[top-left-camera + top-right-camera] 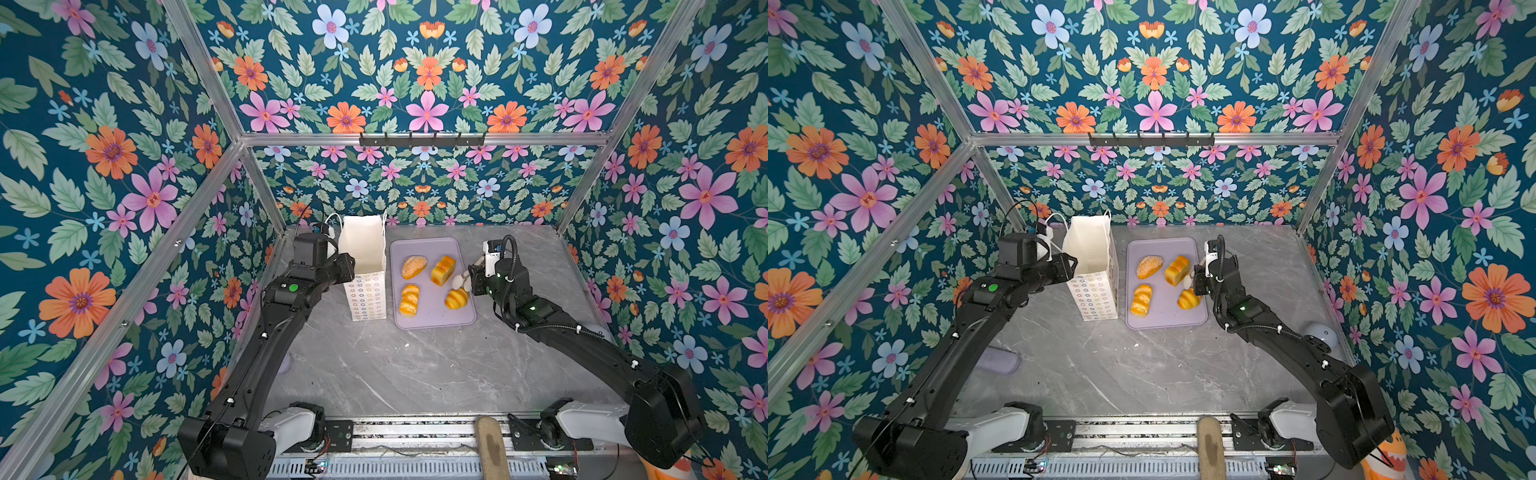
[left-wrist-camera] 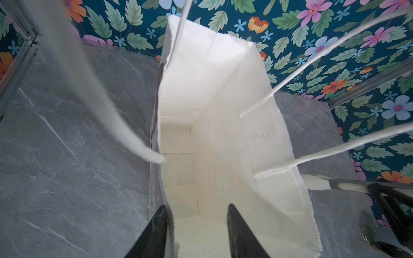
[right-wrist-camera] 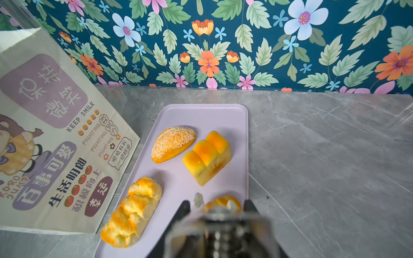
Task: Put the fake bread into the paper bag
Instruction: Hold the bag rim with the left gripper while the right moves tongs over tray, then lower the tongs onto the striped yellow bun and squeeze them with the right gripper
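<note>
Between parted jaws of right pincer (image 1: 462,283): striped bun (image 1: 456,300), on tray (image 1: 432,320); pinched or not, cannot tell. Left pincer (image 2: 234,169) spans paper bag (image 2: 201,89) mouth, hold unclear. Risk: glossy bun squirts free; nudged bag topples.

Lilac tray (image 1: 434,318) on grey marble table (image 1: 415,374) — floral walls (image 1: 415,83) all around.

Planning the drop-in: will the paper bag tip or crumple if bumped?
Probably tippy: the bag stands tall on a narrow base and looks empty in the left wrist view, so likely light. Its thin paper walls should flex or crease rather than resist. It may also slide on the smooth table.
</note>
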Motion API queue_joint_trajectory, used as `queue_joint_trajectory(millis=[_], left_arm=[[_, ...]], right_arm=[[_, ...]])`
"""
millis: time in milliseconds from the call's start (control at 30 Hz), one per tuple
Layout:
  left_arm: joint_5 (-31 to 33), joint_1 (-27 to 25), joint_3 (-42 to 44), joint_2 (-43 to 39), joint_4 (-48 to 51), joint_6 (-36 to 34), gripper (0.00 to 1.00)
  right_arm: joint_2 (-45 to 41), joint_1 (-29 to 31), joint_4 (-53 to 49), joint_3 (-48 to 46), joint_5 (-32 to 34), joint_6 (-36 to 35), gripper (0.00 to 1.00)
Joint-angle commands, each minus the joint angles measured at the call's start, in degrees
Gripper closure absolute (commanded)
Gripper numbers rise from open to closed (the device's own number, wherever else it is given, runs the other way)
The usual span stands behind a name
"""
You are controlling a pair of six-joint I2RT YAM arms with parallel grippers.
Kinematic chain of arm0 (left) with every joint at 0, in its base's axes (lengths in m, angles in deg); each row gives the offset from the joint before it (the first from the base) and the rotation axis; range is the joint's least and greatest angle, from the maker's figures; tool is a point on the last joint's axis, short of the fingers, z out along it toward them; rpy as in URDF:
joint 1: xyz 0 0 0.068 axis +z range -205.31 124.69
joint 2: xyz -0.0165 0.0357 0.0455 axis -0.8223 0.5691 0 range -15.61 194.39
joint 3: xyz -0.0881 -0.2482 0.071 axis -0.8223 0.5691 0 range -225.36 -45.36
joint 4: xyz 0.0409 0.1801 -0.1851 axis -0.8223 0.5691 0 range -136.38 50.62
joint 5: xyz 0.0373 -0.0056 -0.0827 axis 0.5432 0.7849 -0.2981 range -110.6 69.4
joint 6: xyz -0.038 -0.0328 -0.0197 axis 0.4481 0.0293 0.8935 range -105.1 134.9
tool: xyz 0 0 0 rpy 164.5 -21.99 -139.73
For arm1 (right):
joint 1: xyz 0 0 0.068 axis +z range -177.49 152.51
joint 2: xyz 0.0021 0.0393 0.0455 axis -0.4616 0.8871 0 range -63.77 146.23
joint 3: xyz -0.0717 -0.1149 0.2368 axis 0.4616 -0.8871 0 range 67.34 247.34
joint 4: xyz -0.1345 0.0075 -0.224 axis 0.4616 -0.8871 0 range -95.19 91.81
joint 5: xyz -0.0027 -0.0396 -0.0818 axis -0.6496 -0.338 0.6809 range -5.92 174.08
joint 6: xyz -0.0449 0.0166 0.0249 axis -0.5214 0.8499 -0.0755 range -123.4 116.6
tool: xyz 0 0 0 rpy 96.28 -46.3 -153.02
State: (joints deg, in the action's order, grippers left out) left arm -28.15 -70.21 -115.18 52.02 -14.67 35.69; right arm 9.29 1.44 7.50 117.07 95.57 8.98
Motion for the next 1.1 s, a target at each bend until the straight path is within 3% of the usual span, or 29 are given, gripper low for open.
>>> queue_joint_trajectory(millis=[0, 233, 1067], left_arm=[[-0.6, 0.0, 0.2, -0.3, -1.2, -0.5, 0.56], [-0.9, 0.1, 0.8, -0.7, -1.4, -0.6, 0.57], [-2.2, 0.1, 1.7, -2.8, -2.6, -1.5, 0.62]], right_arm=[[-0.1, 0.4, 0.9, 0.0, 2.0, 1.1, 0.59], [-0.6, 0.6, -2.5, 1.0, 1.5, 1.0, 0.55], [-0.9, 1.9, 0.9, -3.8, 3.8, 3.8, 0.48]])
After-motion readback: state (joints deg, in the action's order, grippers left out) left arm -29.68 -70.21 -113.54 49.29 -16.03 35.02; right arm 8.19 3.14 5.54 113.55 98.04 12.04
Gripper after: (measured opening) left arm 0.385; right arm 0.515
